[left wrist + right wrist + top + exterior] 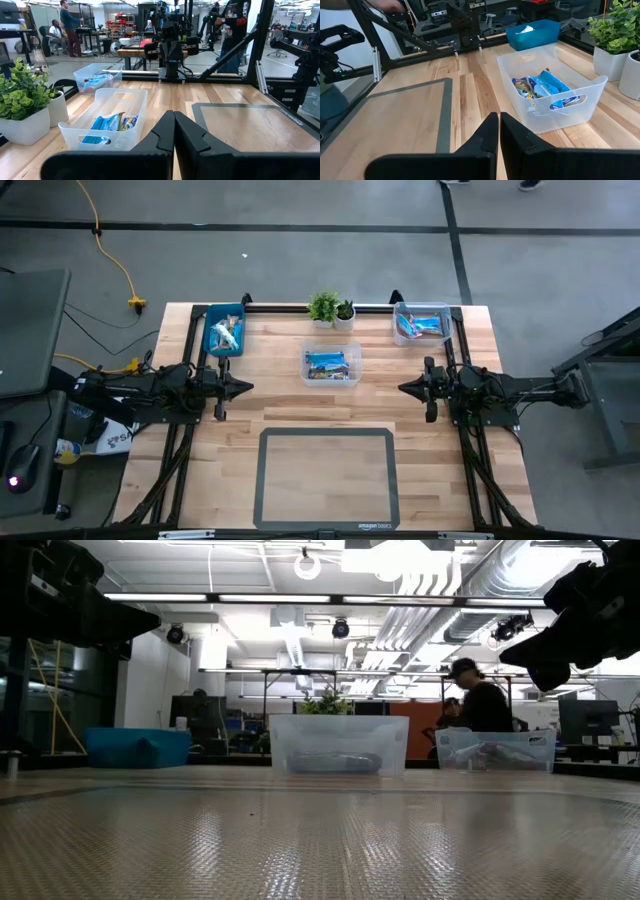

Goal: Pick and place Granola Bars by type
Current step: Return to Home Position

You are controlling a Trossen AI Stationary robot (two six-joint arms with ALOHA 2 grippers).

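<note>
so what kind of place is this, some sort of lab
Most likely a robotics lab or open workshop: exposed ceiling ducts run overhead, a person stands by benches in the background, and the left gripper and right gripper hang shut over a wooden table.

Grey floor (300,275) spreading across the high view's top, black tape lines (250,225) crossing it, yellow cable (120,268) trailing at upper left, white ducts (430,590) and strip lights (280,598) running along the low view's top, a capped person (482,700) standing centre right.
</note>
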